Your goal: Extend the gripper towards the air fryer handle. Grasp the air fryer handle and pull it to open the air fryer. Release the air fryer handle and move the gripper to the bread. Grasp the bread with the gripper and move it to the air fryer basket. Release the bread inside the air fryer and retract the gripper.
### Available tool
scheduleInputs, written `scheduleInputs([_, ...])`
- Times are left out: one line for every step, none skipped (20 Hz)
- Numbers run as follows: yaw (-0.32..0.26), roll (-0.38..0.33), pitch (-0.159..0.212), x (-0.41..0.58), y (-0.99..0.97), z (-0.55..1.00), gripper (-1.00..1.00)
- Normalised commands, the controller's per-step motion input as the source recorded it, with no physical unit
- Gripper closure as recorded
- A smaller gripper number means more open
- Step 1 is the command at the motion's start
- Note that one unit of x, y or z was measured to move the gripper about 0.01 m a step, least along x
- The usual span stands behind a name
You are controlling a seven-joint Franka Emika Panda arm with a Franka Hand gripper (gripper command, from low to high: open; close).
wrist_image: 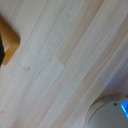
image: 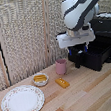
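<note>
In the exterior view the white gripper (image: 77,50) hangs from the bulky arm above the table, just over the air fryer handle (image: 76,61) and apart from it. Its dark fingers look spread, with nothing between them. The black air fryer (image: 106,26) stands at the exterior view's right, and its basket (image: 97,54) is pulled out towards the pink cup. The bread (image: 62,83) lies on the wooden table below and to the left of the gripper. In the wrist view an orange block, the bread (wrist_image: 8,39), shows at the picture's edge. A blue light (wrist_image: 124,106) shows in a corner.
A pink cup (image: 61,66) stands next to the drawer front. A small round dish (image: 40,80) holds a paler yellow piece. A large patterned plate (image: 22,101) lies at the exterior view's left front. A woven screen stands behind the table.
</note>
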Motion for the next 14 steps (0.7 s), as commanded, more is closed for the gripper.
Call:
scheduleInputs([0.136,0.152,0.019,0.000,0.54,-0.33,-1.00])
scheduleInputs([0.126,0.144,0.028,0.000,0.57,-0.32,-1.00])
scheduleInputs([0.125,0.136,0.025,0.000,0.59,-0.33,-1.00])
scheduleInputs([0.125,0.121,0.020,0.000,0.60,-0.34,-1.00])
scheduleInputs([0.126,0.105,0.013,0.000,0.61,-0.35,-1.00])
scheduleInputs([0.134,0.089,0.000,0.000,0.61,-0.37,-1.00])
scheduleInputs([0.149,0.075,0.000,0.000,0.58,-0.38,-1.00])
scheduleInputs([0.156,0.063,0.000,0.000,0.56,-0.36,-1.00])
scheduleInputs([0.169,0.051,0.000,0.000,0.53,-0.33,-1.00])
scheduleInputs([0.176,0.034,0.000,0.014,0.51,-0.29,-1.00])
scheduleInputs([0.186,0.000,0.000,0.043,0.51,-0.23,-1.00])
scheduleInputs([0.191,-0.016,-0.003,0.134,0.40,-0.12,-1.00])
scheduleInputs([0.191,-0.043,-0.018,0.154,0.35,-0.10,-1.00])
scheduleInputs([0.195,-0.056,-0.017,0.157,0.32,-0.08,-1.00])
